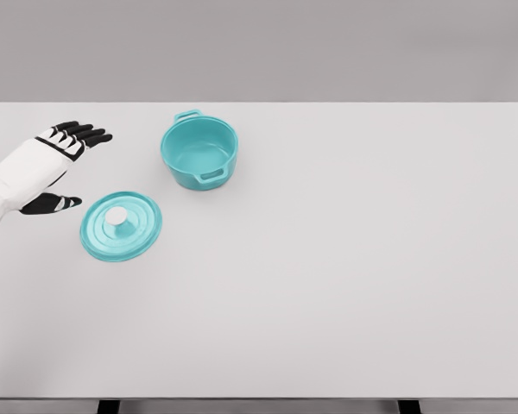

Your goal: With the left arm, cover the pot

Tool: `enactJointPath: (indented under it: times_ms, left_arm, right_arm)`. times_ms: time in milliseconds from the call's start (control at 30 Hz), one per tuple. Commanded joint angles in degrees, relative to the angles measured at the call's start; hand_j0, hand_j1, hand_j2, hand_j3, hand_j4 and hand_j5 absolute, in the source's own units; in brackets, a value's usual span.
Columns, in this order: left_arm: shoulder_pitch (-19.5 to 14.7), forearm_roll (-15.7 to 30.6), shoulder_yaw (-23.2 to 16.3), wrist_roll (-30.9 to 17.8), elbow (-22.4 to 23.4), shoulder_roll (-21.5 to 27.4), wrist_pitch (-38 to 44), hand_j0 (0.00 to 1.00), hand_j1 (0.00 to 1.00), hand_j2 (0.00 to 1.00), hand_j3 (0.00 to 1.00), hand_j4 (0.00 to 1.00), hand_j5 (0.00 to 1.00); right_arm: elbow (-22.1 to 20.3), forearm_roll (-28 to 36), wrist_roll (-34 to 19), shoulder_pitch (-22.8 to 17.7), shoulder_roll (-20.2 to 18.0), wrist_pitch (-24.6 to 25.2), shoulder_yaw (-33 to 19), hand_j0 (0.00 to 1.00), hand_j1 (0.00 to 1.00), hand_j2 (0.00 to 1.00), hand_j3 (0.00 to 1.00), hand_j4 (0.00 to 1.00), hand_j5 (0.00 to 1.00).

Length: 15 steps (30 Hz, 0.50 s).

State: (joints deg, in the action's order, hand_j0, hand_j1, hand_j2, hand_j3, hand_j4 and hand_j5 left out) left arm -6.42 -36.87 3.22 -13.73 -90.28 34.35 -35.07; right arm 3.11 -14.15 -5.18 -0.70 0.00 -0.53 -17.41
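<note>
Lid point(121, 226) lies flat on the desk point(345, 285), knob up, just in front-left of the pot point(199, 153) but not touching it. Pot sits upright, open and empty, w/ two small loop handles, one toward the far side, one toward the near-right.

Left hand point(59, 164) hovers left of the lid, near but apart from it, fingers spread and holding nothing; thumb sits low, the other fingers point(85, 134) point toward the pot. Right arm not visible.

Handling, as judged from looks: lid seems rigid, enamel-type or cast, prob. somewhat heavy for its size, w/ a smooth glossy top that would be slippery under the fingertips. Rim lies flush on the desk, so there's no easy way to get under the edge. Best hold is the pale knob point(116, 216) at the center: pinch it between thumb and two or three fingers from above, so the lid hangs level and doesn't tilt. Knob looks small and rounded, so a firm, centered grip is needed or it may rotate or slip.

Pot prob. stiff too; it could slide on the smooth desk if the lid bumps its rim, so lower the lid straight down, centered.
</note>
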Motion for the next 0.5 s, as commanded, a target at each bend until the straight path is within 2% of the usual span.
enactJointPath:
  times_ms: [0,133,300,400,467]
  left_arm:
    - [0.0,0.4,-0.1,0.0,0.0,0.0,0.1,1.0,1.0,1.0,1.0,1.0,1.0]
    - [-0.4,0.5,0.0,0.0,0.0,0.1,0.1,1.0,1.0,1.0,1.0,1.0,1.0]
    - [-1.1,1.0,0.3,0.0,0.0,3.5,0.1,1.0,1.0,1.0,1.0,1.0,1.0]
    - [-1.1,0.5,-0.7,-1.2,-1.2,10.0,0.1,1.0,1.0,1.0,1.0,1.0,1.0]
    - [-1.1,1.4,-2.9,-1.0,-4.4,13.5,0.1,1.0,1.0,1.0,1.0,1.0,1.0]
  right_arm:
    - [0.1,0.0,0.0,0.0,0.0,0.0,0.0,1.0,1.0,1.0,1.0,1.0,1.0]
    - [0.1,0.0,0.0,0.0,0.0,0.0,0.0,1.0,1.0,1.0,1.0,1.0,1.0]
    - [0.0,0.0,0.0,0.0,0.0,0.0,0.0,1.0,1.0,1.0,1.0,1.0,1.0]
    - [0.0,0.0,0.0,0.0,0.0,0.0,0.0,1.0,1.0,1.0,1.0,1.0,1.0]
    - [0.1,0.0,0.0,0.0,0.0,0.0,0.0,1.0,1.0,1.0,1.0,1.0,1.0]
